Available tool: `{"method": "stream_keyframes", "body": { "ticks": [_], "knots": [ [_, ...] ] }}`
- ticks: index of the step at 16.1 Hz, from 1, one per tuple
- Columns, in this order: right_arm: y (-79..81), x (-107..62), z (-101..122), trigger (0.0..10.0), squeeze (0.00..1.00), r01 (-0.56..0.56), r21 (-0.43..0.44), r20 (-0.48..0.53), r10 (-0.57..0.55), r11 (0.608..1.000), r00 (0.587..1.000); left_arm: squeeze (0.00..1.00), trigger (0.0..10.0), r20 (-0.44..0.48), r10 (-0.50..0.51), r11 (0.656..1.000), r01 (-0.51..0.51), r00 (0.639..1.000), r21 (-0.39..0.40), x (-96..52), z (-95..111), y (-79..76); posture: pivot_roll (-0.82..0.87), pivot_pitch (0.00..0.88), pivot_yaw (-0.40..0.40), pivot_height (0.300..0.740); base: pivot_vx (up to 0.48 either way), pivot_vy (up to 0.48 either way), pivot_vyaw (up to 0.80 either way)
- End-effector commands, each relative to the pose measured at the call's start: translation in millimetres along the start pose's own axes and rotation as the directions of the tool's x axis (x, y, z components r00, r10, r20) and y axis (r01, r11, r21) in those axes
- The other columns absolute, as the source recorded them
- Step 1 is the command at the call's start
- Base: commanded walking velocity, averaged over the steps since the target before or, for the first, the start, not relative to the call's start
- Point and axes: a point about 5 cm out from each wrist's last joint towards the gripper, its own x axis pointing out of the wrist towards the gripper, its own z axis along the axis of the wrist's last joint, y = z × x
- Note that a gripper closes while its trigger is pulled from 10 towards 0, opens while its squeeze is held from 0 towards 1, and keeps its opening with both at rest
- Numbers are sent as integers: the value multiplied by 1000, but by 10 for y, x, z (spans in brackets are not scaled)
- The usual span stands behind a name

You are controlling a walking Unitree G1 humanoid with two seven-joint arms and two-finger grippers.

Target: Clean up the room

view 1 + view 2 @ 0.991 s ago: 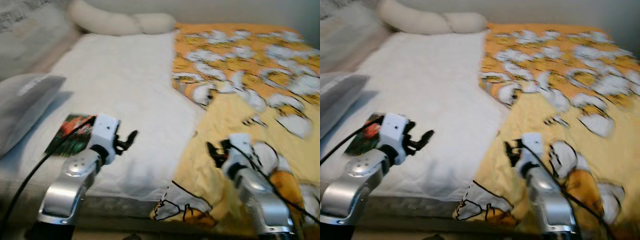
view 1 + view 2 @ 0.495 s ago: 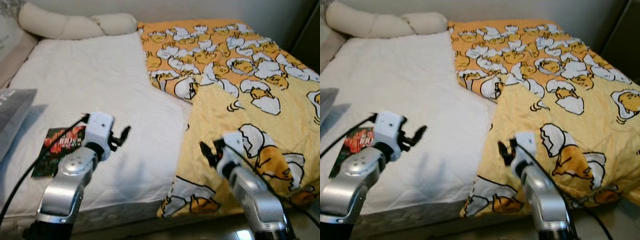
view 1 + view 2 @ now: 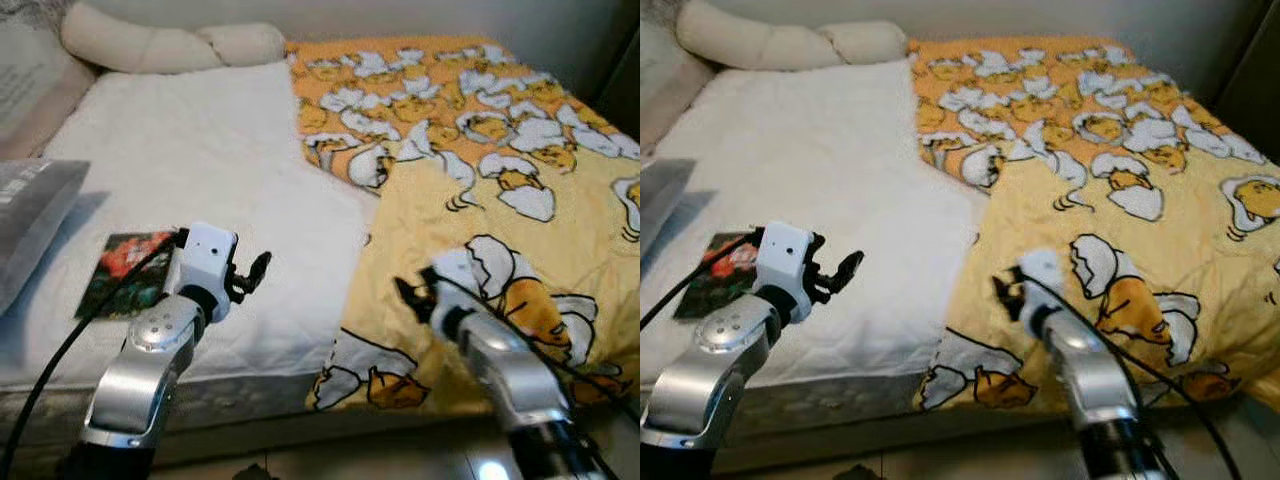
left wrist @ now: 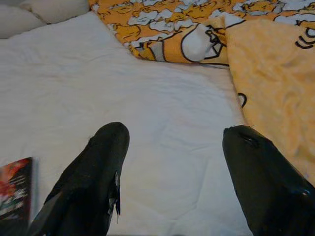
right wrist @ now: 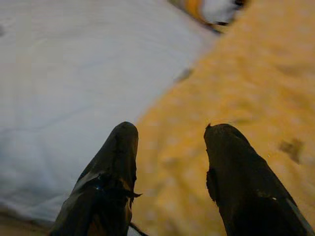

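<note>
1. The bed (image 3: 220,170) has a white mattress pad, partly covered on the right by a yellow cartoon-egg quilt (image 3: 500,150).
2. A book (image 3: 125,270) lies near the bed's left edge.
3. The left gripper (image 4: 170,162) hovers over the pad with fingers wide, empty.
4. The right gripper (image 5: 170,162) hovers at the quilt's edge with fingers wide, empty.

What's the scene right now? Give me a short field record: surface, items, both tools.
surface: bed with white mattress pad
blanket: yellow egg-print blanket, covering the bed's right side, hanging over the near edge
book: red-covered book, flat on the pad near the left edge
pillows: grey pillow far left; cream pillow at the head
left tool: open, above the pad
right tool: open, above the blanket
</note>
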Motion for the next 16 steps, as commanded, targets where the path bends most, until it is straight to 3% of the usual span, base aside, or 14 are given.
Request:
{"method": "stream_keyframes", "body": {
  "ticks": [1,3,5,6,7,9,11,16],
  "knots": [
    [-25,62,13,10000,0,-5,-39,-7,5,999,1000,0,10000,11,-5,1000,4,1000,28,-30,47,35,88,0,29,740,0,0,0],
    [-18,191,52,10000,0,-14,-76,-18,13,997,1000,0,10000,7,-4,999,4,1000,35,-62,54,79,105,0,26,740,0,0,647],
    [-6,283,101,10000,0,-12,-61,-15,11,998,1000,0,10000,-1,-2,999,2,1000,44,-89,54,110,118,0,26,740,0,0,800],
    [-15,356,119,10000,0,3,-8,-28,-3,1000,1000,0,10000,-12,-3,998,4,1000,60,-114,52,138,134,0,23,740,0,0,0],
    [-18,382,119,10000,0,5,-21,-42,-6,1000,999,0,10000,-10,4,998,-3,1000,62,-128,60,153,139,0,20,740,0,0,0],
    [-17,392,146,10000,0,9,-4,-20,-9,1000,1000,0,10000,-16,29,997,-28,999,71,-139,59,174,152,0,13,740,0,0,0],
    [-3,339,155,10000,0,2,-27,16,-1,1000,1000,0,10000,6,78,997,-78,997,13,-136,67,178,153,0,9,740,0,0,0],
    [70,214,48,10000,0,-34,-13,21,34,999,999,0,10000,20,64,998,-63,998,-15,-130,85,105,141,0,11,740,99,0,800]
  ]
}}
